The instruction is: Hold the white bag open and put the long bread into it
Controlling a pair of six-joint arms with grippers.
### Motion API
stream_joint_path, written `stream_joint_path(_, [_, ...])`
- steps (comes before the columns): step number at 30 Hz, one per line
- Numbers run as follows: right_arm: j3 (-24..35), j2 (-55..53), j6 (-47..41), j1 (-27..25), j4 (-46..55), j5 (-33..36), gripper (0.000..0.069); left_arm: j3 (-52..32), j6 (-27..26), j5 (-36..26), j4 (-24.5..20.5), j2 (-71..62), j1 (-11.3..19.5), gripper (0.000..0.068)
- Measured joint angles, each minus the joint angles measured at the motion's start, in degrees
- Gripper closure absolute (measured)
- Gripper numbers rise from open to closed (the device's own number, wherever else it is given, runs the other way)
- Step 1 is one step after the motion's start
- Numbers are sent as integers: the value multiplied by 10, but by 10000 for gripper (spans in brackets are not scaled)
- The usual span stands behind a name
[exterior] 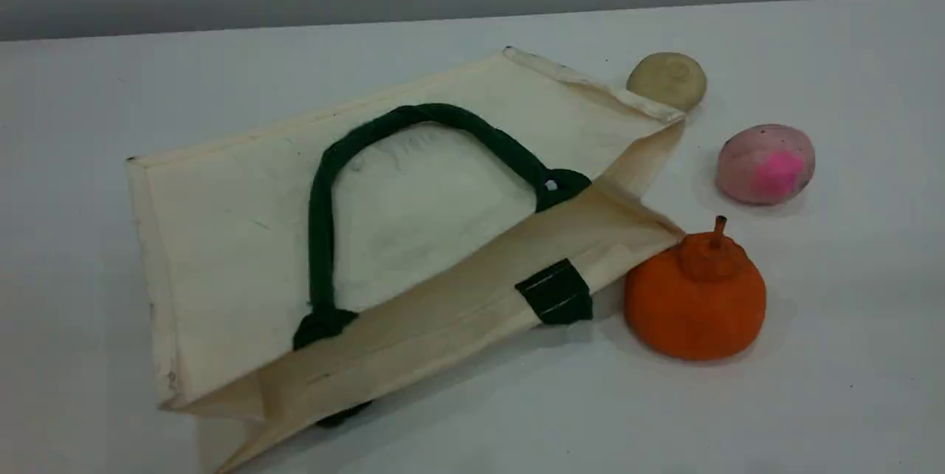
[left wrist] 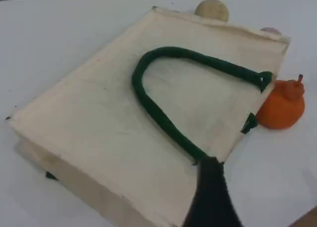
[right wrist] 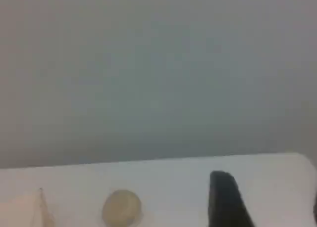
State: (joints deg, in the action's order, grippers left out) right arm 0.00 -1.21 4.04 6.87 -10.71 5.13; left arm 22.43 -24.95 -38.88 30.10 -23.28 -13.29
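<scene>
Worktop (exterior: 812, 400): white, carries everything.
White bag (exterior: 244, 238): lies flat, mouth pressed shut. Soft, light, floppy cloth. Best to grab the top lip by the green rope handle (exterior: 321, 238).
Long bread: not in any view.
Orange pumpkin (exterior: 694, 304): just beside the bag's mouth.
Pink ball (exterior: 764, 164): near the bag's mouth.
Round bun (exterior: 667, 80): beside the bag's far corner.
Left tool (left wrist: 212, 187): above the bag, wide, holding nothing.
Right tool (right wrist: 225, 197): past the bag; wide or narrow, cannot tell.

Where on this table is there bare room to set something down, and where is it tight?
Bare: the wide near-right stretch of table on the camera side of the orange pumpkin; the strip behind the white bag; the left end. Crowded: the bag's mouth, ringed by pumpkin, pink ball and beige bun.
</scene>
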Motion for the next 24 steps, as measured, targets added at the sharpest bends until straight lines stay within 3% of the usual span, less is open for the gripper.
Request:
stream_joint_path(14, [0,0,0,0,1,-1,353,0,-6,1,-1,7,0,227])
stream_joint_path(17, [0,0,0,0,1,-1,353,0,-20,31,-1,32,3,227])
stream_joint_path(20, [0,0,0,0,1,-1,353,0,-22,65,-5,70,25,227])
stream_joint_path(24, [0,0,0,0,1,-1,353,-12,-22,64,-23,112,65,227])
